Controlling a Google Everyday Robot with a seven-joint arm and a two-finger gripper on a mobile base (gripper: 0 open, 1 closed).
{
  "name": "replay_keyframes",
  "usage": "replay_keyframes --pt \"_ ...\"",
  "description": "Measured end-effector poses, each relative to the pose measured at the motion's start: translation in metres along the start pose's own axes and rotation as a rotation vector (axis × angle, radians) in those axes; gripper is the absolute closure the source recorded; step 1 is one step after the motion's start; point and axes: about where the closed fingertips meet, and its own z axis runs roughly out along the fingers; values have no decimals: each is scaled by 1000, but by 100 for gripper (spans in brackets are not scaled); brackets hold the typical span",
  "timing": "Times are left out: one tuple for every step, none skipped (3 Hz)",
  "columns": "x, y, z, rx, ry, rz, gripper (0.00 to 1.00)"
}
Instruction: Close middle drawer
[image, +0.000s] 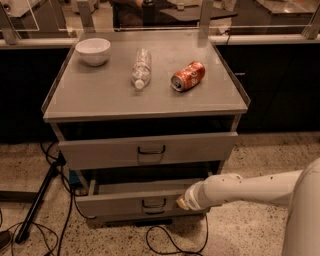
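Observation:
The middle drawer (125, 202) of the grey metal cabinet (145, 92) stands pulled out. Its low plain front carries a small dark loop handle (154, 203). My gripper (183, 202) is at the end of the white arm that comes in from the right. It sits at the right part of that drawer's front, just right of the handle, and seems to touch it. The top drawer (100, 150) above has a taller front and its own loop handle (151, 150). Only a thin strip of the lowest drawer (135, 218) shows under the middle one.
On the cabinet top lie a white bowl (93, 51), a clear plastic bottle (141, 68) on its side and an orange can (188, 76) on its side. Black cables (170, 240) run over the speckled floor in front. A dark stand leg (37, 200) slants at the left.

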Motion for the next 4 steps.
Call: replay_keyframes --pt "-6 -5 -2 6 -22 -11 100" --pt "-6 -6 -2 7 -22 -11 100" --pt "25 -16 -3 3 22 46 100" --pt "65 -19 -9 -26 85 112 100"
